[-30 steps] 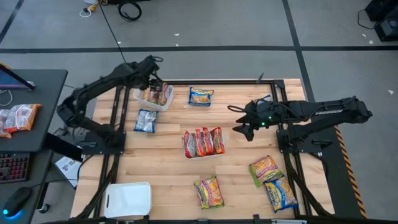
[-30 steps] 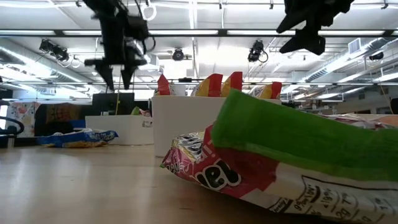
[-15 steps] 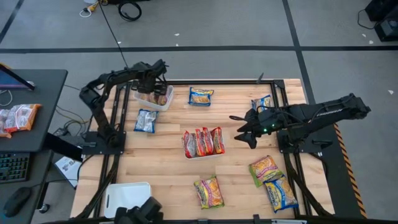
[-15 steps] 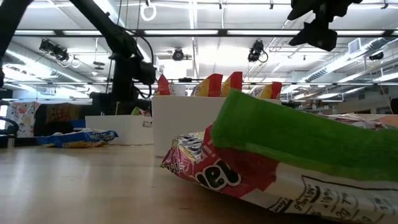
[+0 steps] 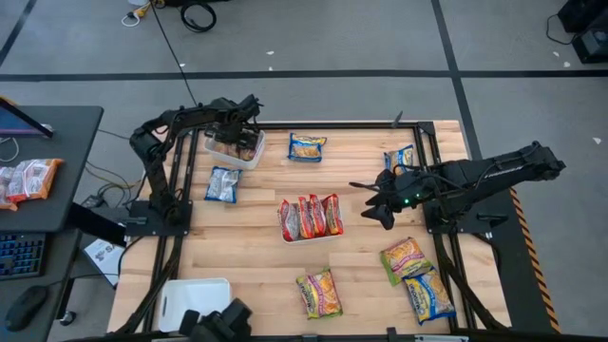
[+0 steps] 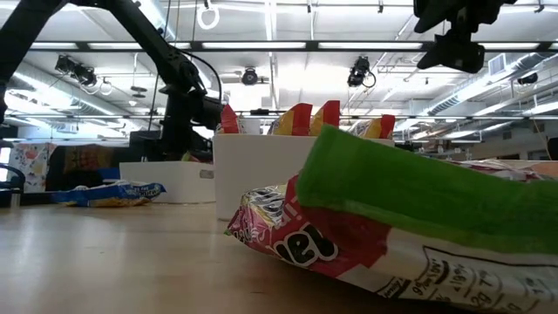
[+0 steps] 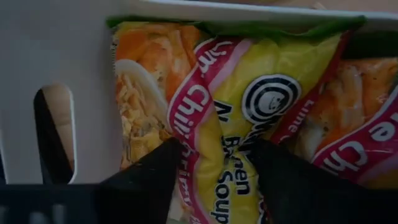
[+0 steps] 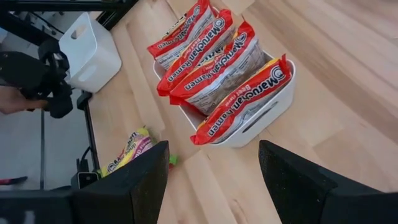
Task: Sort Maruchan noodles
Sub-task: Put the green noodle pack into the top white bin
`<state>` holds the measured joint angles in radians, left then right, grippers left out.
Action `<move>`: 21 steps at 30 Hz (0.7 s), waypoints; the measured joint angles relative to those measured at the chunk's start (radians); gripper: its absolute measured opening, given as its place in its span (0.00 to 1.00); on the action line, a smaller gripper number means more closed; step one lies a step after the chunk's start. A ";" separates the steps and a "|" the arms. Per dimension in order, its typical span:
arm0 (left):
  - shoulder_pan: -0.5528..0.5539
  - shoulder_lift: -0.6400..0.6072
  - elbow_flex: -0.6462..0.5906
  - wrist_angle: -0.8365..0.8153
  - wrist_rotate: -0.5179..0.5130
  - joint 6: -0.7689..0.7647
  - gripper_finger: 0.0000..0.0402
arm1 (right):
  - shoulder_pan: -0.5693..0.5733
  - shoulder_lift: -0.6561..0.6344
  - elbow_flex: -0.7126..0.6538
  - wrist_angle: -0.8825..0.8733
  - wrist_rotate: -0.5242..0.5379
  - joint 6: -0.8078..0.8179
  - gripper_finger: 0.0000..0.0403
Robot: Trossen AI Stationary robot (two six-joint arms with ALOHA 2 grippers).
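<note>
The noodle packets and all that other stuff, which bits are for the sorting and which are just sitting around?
For the sorting:
- red noodle packets standing in the middle tray
- yellow packet between the left gripper fingers
- loose packets
- right gripper, hovering open

Just sitting around:
- keyboard
- mouse

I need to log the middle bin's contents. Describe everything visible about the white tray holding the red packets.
The white tray is a small rectangular plastic bin with rounded corners and a slot handle in its end wall. It sits flat on the wooden table, near the middle. Four red Maruchan ramen packets stand on edge inside, side by side, tops above the rim. Neither arm touches it; the right gripper hovers beside it.
</note>
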<state>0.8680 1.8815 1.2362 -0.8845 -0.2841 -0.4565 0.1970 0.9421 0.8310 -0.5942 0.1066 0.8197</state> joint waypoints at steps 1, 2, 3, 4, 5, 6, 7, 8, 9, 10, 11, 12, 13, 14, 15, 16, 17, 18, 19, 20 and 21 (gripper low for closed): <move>-0.002 0.001 0.000 -0.001 0.000 0.011 0.44 | 0.000 0.000 0.000 0.000 0.001 0.000 0.63; -0.007 0.001 0.000 -0.002 -0.002 0.021 0.38 | 0.000 0.000 0.000 0.000 0.001 0.000 0.63; -0.012 -0.001 -0.002 -0.004 -0.007 0.029 0.31 | -0.001 0.000 0.000 0.000 0.001 0.000 0.63; -0.015 -0.005 -0.003 -0.007 -0.008 0.043 0.24 | -0.001 0.000 0.000 0.000 0.001 0.000 0.63; -0.017 -0.007 -0.003 -0.008 -0.004 0.053 0.16 | -0.001 0.000 0.000 0.000 0.001 0.000 0.63; -0.019 -0.011 -0.001 -0.011 0.002 0.062 0.09 | -0.002 0.000 0.000 0.000 0.002 0.000 0.63; -0.021 -0.016 0.004 -0.019 0.011 0.069 0.06 | -0.002 0.000 0.000 0.000 0.002 0.003 0.63; -0.020 -0.021 0.012 -0.027 0.024 0.078 0.05 | -0.002 0.000 0.000 0.000 0.002 0.010 0.63; -0.016 -0.028 0.021 -0.036 0.045 0.099 0.05 | -0.002 0.000 0.000 0.000 0.002 0.018 0.63; -0.007 -0.038 0.031 -0.046 0.080 0.118 0.05 | -0.002 0.000 0.000 0.000 0.002 0.024 0.63; 0.004 -0.055 0.041 -0.057 0.119 0.134 0.05 | -0.002 0.000 0.000 0.000 0.001 0.034 0.63; 0.019 -0.076 0.050 -0.064 0.169 0.153 0.05 | -0.001 0.000 0.000 0.000 -0.001 0.045 0.63; 0.039 -0.099 0.056 -0.063 0.232 0.170 0.04 | -0.001 0.000 0.000 0.001 -0.007 0.056 0.63; 0.063 -0.120 0.059 -0.059 0.296 0.187 0.04 | -0.001 0.000 0.000 0.001 -0.012 0.071 0.63; 0.092 -0.139 0.060 -0.057 0.374 0.209 0.04 | -0.001 0.000 0.000 0.001 -0.017 0.085 0.63; 0.123 -0.153 0.060 -0.061 0.463 0.231 0.04 | -0.001 0.000 0.000 0.001 -0.020 0.101 0.63; 0.156 -0.163 0.059 -0.067 0.543 0.247 0.04 | -0.001 0.000 0.000 0.001 -0.021 0.118 0.63; 0.186 -0.170 0.059 -0.072 0.620 0.265 0.04 | -0.001 0.000 0.000 0.001 -0.021 0.133 0.63; 0.216 -0.175 0.059 -0.080 0.685 0.289 0.04 | 0.000 0.000 0.000 0.002 -0.021 0.151 0.63; 0.243 -0.177 0.059 -0.091 0.744 0.320 0.04 | 0.000 0.000 0.000 0.002 -0.021 0.168 0.63; 0.266 -0.178 0.059 -0.101 0.794 0.353 0.04 | 0.000 0.000 0.000 0.002 -0.021 0.183 0.63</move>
<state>1.1342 1.7039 1.2947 -0.9859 0.5101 -0.1035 0.1970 0.9417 0.8313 -0.5926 0.0853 1.0031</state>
